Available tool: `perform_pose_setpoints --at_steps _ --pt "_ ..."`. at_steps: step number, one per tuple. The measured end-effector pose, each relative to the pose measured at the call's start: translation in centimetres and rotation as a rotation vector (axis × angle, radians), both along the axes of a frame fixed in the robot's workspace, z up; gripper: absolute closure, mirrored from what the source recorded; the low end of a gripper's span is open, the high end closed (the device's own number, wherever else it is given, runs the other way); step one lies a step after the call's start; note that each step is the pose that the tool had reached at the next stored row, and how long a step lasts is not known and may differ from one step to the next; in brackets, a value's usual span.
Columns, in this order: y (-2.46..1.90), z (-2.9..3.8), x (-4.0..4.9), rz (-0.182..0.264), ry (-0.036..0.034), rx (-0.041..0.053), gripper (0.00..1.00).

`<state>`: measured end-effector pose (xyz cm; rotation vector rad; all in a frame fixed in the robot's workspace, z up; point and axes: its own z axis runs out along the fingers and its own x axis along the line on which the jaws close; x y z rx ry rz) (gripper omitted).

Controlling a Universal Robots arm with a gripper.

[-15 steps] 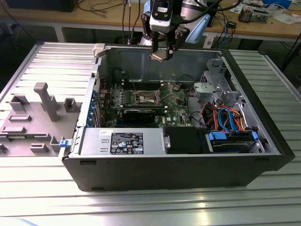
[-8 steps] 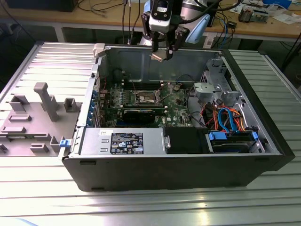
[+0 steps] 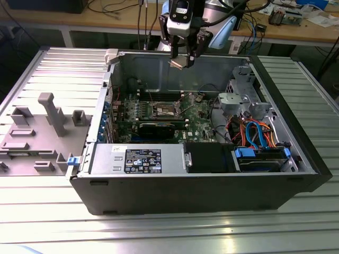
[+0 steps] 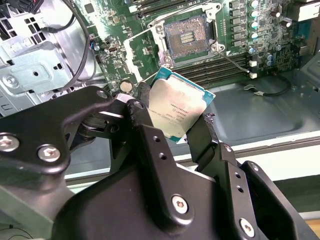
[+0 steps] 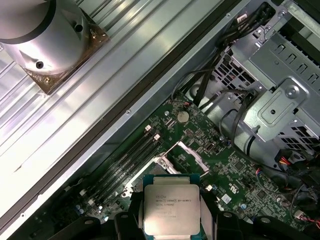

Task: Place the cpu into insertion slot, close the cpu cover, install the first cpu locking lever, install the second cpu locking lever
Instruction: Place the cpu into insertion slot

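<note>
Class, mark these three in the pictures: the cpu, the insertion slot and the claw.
cpu [image 4: 176,111]: second wrist view, middle of its silver top.
insertion slot [image 4: 186,36]: second wrist view, dark pin-grid centre.
claw [image 3: 183,56]: exterior view, midway between its fingertips.

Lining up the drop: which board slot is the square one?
The slot with the pin-grid centre and metal rim; the memory slots beside it are long and narrow.
</note>
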<state>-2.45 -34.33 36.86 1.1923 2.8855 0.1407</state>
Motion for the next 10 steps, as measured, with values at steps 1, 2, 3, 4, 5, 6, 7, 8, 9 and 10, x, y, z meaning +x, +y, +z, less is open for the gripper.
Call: perform_pose_setpoints --at_steps 1,2,3,4,5,6,7,8,9,10 --pt "0.00 0.00 0.00 0.000 0.0000 0.0000 0.46" --pt "0.00 0.00 0.00 0.000 0.0000 -0.0001 0.46" --pt "0.00 0.00 -0.01 0.000 0.0000 -0.0001 0.46" --pt "0.00 0.00 -0.01 0.000 -0.0008 -0.0004 0.46" --pt "0.00 -0.01 -0.01 -0.002 -0.0062 -0.0038 0.46" --pt "0.00 -0.02 -0.01 -0.004 -0.0106 -0.0063 0.46" --pt "-0.01 -0.02 -0.01 -0.005 -0.0124 -0.0072 0.46" --pt "-0.01 -0.02 -0.01 -0.006 -0.0125 -0.0072 0.46" --pt "0.00 -0.02 -0.01 -0.006 -0.0125 -0.0071 0.46" --pt "0.00 -0.02 -0.01 -0.006 -0.0125 -0.0071 0.46"
